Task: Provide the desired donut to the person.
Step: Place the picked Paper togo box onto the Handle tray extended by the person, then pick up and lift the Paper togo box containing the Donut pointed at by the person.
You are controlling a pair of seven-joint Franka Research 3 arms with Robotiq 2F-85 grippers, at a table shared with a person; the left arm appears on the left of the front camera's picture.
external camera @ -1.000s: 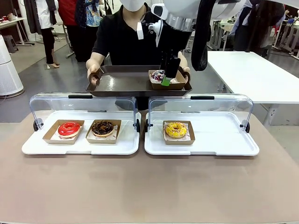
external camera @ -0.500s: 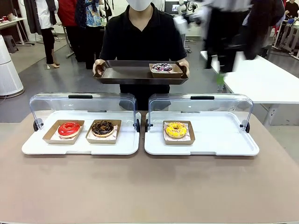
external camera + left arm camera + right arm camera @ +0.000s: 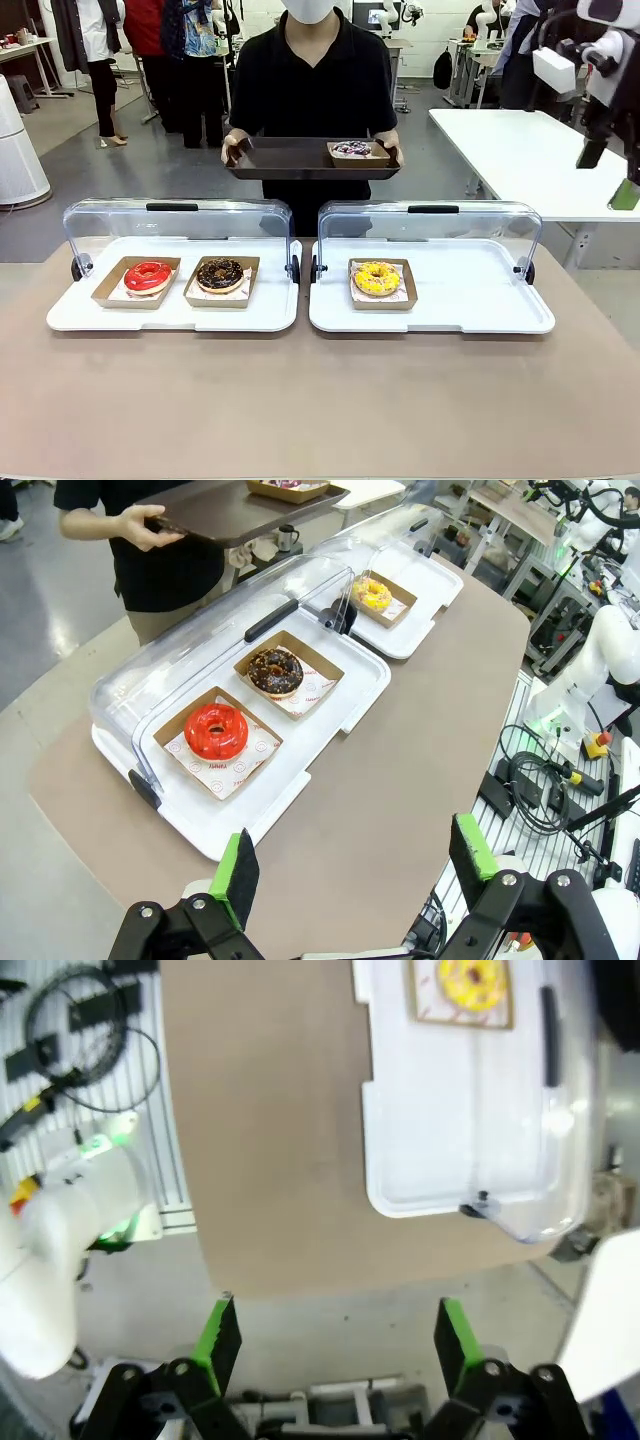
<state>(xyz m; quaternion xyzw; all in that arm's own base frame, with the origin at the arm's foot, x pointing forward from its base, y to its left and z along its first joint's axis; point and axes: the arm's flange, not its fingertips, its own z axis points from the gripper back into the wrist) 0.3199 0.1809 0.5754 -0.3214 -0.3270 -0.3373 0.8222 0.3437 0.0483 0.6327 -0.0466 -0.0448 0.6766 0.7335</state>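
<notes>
Your right gripper point(image 3: 608, 172) hangs high and off to the side of the brown table point(image 3: 300, 400). Its fingers are spread wide with nothing between them. From its wrist camera the green pads point(image 3: 218, 1335) stand well apart over the floor, just short of the table edge. Beyond those fingertips lies a white display tray point(image 3: 430, 1110), and at its far end sits the yellow donut point(image 3: 472, 980) in a cardboard box.

Your left gripper point(image 3: 352, 865) is also gaping and empty, poised above the near edge of the table. Ahead of its fingers, the red donut point(image 3: 215, 730) is nearest and the chocolate donut point(image 3: 275, 670) is just past it. Each sits in its own box on the other white tray, with the clear lid point(image 3: 200, 650) raised behind them.

Farthest from both sets of fingers, the person point(image 3: 310, 70) stands across the table and grips a dark serving tray point(image 3: 290, 172) with both hands. The sprinkled donut point(image 3: 352, 149) rests on it in its cardboard box, at the end nearer your right gripper. It is well apart from either gripper.
</notes>
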